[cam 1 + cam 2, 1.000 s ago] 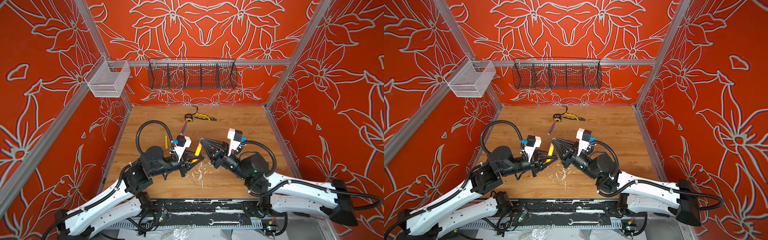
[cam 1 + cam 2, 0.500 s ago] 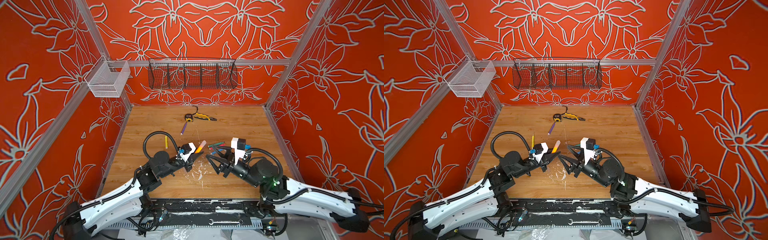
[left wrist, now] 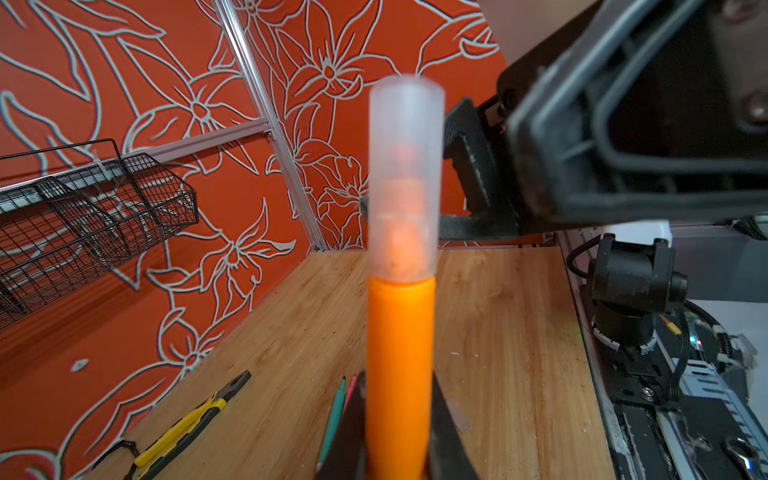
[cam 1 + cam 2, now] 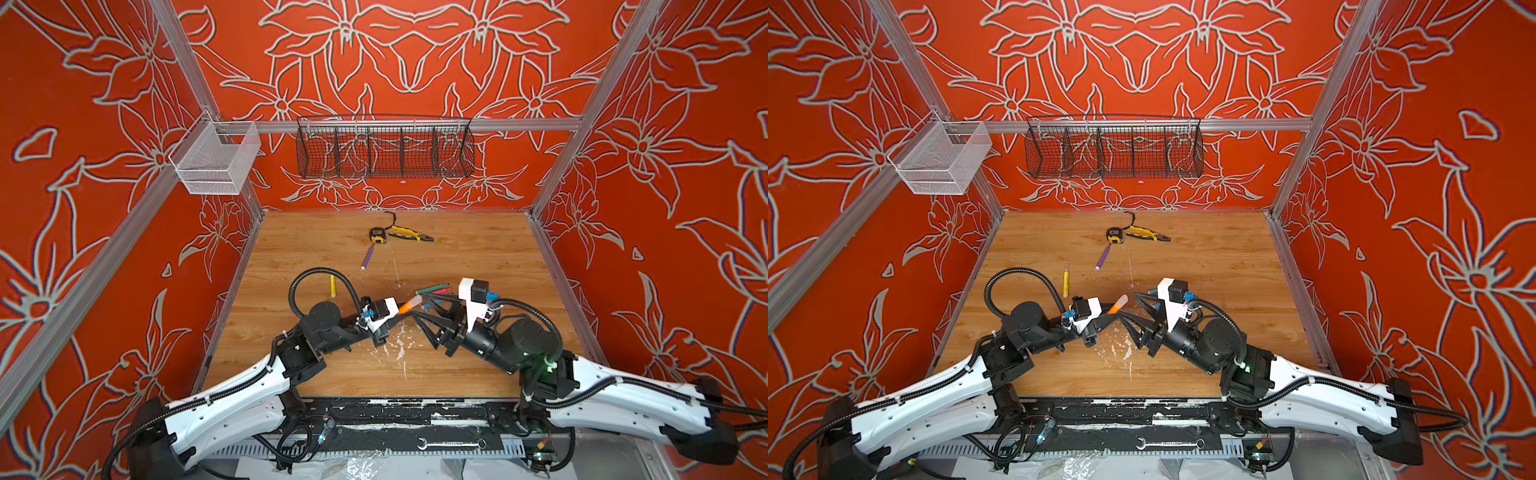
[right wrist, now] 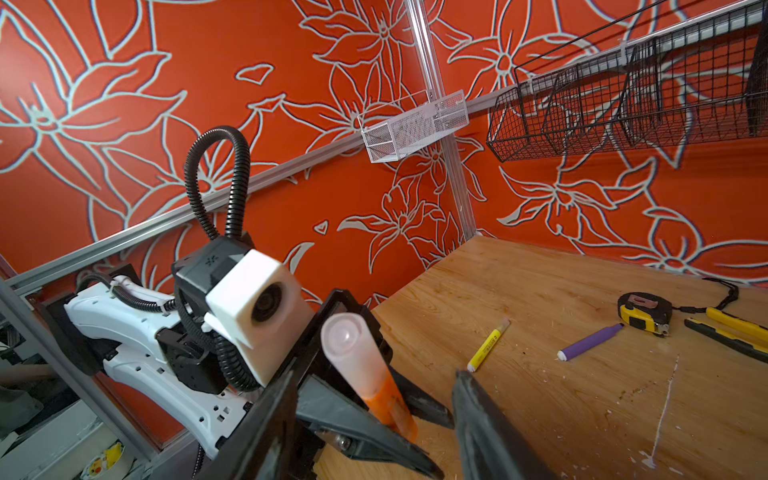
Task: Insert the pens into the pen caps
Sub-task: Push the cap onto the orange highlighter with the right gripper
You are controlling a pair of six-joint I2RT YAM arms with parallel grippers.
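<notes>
My left gripper [image 4: 395, 316] [image 3: 398, 376] is shut on the orange pen [image 4: 405, 306] [image 3: 401, 353], which juts out past the fingertips. A translucent pen cap [image 4: 415, 300] [image 3: 405, 174] [image 5: 353, 357] sits over its tip. My right gripper [image 4: 420, 305] [image 5: 374, 374] faces it, open; its fingers stand apart on either side of the cap without touching it. A purple pen [image 4: 367, 257] and a yellow pen [image 4: 332, 286] lie farther back. Green [image 4: 432, 288] and red [image 4: 440, 291] pens lie by the right gripper. No loose caps show.
A yellow tape measure [image 4: 377, 235] and yellow-and-black pliers [image 4: 411, 235] lie near the back wall. A black wire basket [image 4: 384, 149] and a white mesh basket [image 4: 216, 162] hang on the walls. White flecks [image 4: 399, 340] dot the wooden floor below the grippers.
My right gripper was shut against the orange pen's tip; it has opened and drawn back a little, leaving the cap on the pen. Both arms have sunk lower.
</notes>
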